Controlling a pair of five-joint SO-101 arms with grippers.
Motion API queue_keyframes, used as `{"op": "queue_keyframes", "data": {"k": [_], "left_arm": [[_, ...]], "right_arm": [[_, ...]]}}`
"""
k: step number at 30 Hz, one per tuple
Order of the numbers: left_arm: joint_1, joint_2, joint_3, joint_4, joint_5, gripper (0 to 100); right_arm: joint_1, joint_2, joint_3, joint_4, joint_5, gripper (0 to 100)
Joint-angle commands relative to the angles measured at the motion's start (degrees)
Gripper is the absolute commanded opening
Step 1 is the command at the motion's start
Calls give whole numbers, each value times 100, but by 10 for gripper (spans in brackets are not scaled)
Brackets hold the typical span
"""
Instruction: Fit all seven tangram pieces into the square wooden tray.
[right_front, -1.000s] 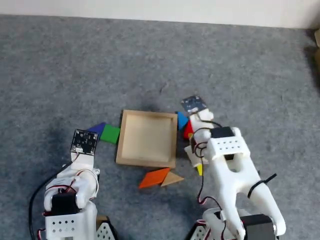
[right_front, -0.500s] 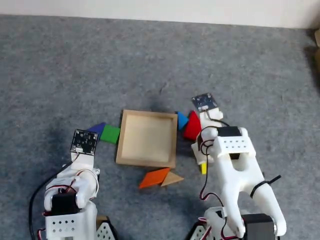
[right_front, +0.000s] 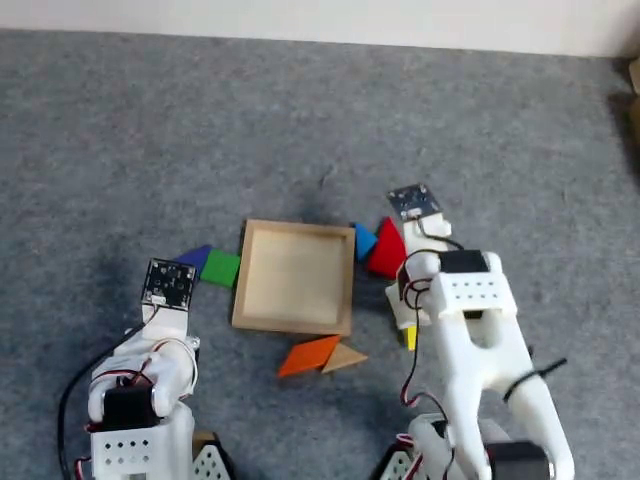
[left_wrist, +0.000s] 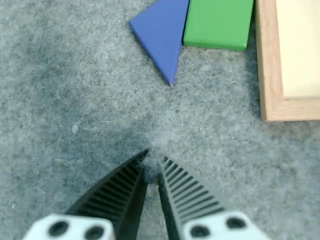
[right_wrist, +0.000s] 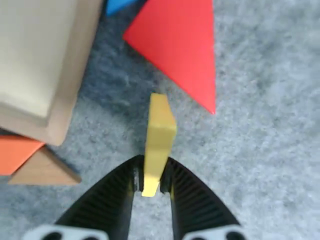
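The right tool (right_wrist: 151, 174) grips the yellow piece (right_wrist: 161, 131) on its edge. Better to lift it over the tray (right_front: 293, 322) rim, then lay it flat. The left tool (left_wrist: 152, 165) is clenched, empty.

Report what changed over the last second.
The right arm, with the yellow piece in its jaws, swung right, away from the tray, uncovering more of the red triangle. The left arm and everything else stayed put.
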Motion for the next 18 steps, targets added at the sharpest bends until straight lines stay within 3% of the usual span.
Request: {"op": "queue_keyframes", "data": {"k": [1, 11, 18], "left_arm": [[-13, -31, 119, 35, 44, 7], [-22, -31, 119, 35, 44, 7], [-31, -31, 119, 35, 44, 7]], "right_arm": [[-558, -910, -673, 567, -123, 6], [-2053, -989, -1675, 637, -1055, 6], [-2835, 127, -1947, -57, -1266, 6]]}}
